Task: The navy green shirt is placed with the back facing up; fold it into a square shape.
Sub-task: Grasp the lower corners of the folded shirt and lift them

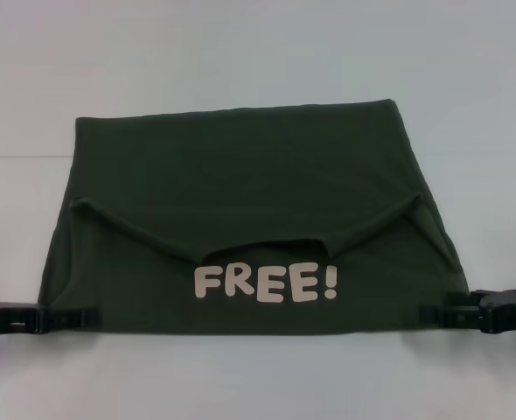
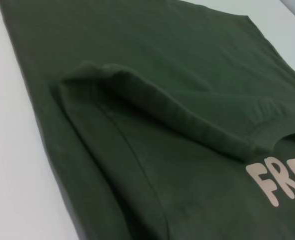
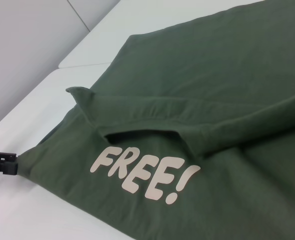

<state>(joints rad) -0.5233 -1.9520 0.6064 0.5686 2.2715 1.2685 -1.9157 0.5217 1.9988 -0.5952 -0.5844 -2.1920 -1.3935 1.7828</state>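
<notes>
The navy green shirt (image 1: 240, 175) lies flat across the white table, its upper part folded toward me so the collar opening and a pale "FREE!" print (image 1: 265, 283) face up near the front edge. The sleeves are tucked in as slanting folds (image 2: 177, 112) (image 3: 152, 112). At the shirt's near left corner, my left gripper (image 1: 90, 317) is open at the fabric; the right wrist view shows that corner drawn to a point at the same gripper (image 3: 10, 165). My right gripper (image 1: 426, 312) is open at the near right corner.
The white table (image 1: 258, 44) extends beyond the shirt on all sides, with a faint seam (image 1: 22, 157) at the left. A strip of bare table (image 1: 258, 376) runs between the shirt's front edge and me. Behind the table stands a grey wall (image 3: 32, 35).
</notes>
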